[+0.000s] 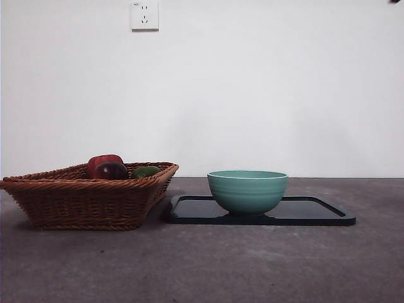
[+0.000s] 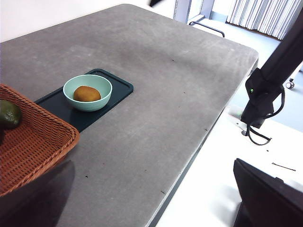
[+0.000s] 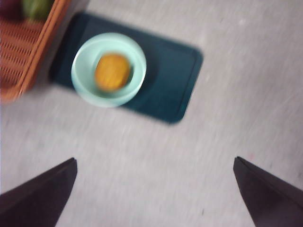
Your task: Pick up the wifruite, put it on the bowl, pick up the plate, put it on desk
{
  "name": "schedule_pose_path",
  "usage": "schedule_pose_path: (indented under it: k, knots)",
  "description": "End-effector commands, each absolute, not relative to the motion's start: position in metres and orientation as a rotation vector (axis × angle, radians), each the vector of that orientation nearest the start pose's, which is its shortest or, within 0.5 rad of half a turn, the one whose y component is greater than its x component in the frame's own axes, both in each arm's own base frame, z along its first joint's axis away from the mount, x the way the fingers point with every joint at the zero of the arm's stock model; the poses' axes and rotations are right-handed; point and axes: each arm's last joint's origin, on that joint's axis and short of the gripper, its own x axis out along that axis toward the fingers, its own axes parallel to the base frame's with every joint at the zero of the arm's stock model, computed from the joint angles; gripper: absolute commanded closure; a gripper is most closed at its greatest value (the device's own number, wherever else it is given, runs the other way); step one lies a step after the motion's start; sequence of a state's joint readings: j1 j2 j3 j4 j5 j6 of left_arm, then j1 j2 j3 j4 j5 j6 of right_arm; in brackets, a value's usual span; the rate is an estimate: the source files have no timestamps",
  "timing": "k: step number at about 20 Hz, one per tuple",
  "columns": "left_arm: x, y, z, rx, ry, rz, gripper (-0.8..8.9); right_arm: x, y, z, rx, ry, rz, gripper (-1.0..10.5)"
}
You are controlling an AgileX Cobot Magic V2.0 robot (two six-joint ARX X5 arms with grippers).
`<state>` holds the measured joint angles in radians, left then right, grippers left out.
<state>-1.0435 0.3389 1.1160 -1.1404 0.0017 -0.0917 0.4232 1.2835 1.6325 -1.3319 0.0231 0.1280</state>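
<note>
The wifruite (image 2: 87,93) already lies inside the bowl (image 2: 88,92), so the fruit half of the task looks done and what remains is the plate (image 2: 102,101), the flat dark tray the bowl stands on. In the front view this plate rests on the surface (image 1: 202,265) just right of the wicker basket (image 1: 88,196), its long axis running left to right, with the bowl toward its left end and its right end bare. The right gripper (image 3: 154,189) hangs above with its jaws spread wide and empty, the plate below and ahead of it, so it seems the nearer one. The left gripper (image 2: 156,198) waits high and well apart, also spread with nothing between its jaws.
</note>
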Motion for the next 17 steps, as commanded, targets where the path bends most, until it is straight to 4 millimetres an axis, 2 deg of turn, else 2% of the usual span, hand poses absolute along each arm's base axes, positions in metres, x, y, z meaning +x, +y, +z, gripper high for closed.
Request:
schedule_pose_path:
  k: [1, 3, 5, 9, 14, 17]
  knots:
    - [-0.003, 0.006, 0.375, 0.096, 0.361, -1.030, 2.51, 0.152, 0.076, 0.413, -0.099, 0.940, 0.351, 3.8]
    - [-0.003, 0.006, 0.375, 0.097, 0.362, -1.030, 2.51, 0.120, 0.067, 0.404, -0.089, 0.900, 0.392, 3.8]
    - [-0.003, 0.006, 0.374, 0.097, 0.363, -1.030, 2.51, 0.096, 0.057, 0.393, -0.077, 0.874, 0.418, 3.8]
    - [-0.003, 0.006, 0.375, 0.097, 0.361, -1.030, 2.51, 0.058, 0.039, 0.369, -0.040, 0.824, 0.513, 3.8]
    - [-0.003, 0.006, 0.375, 0.092, 0.364, -1.029, 2.51, 0.033, 0.024, 0.345, -0.025, 0.784, 0.531, 3.8]
    - [-0.003, 0.006, 0.375, 0.034, 0.395, -1.016, 2.51, 0.028, 0.020, 0.342, -0.018, 0.759, 0.535, 3.8]
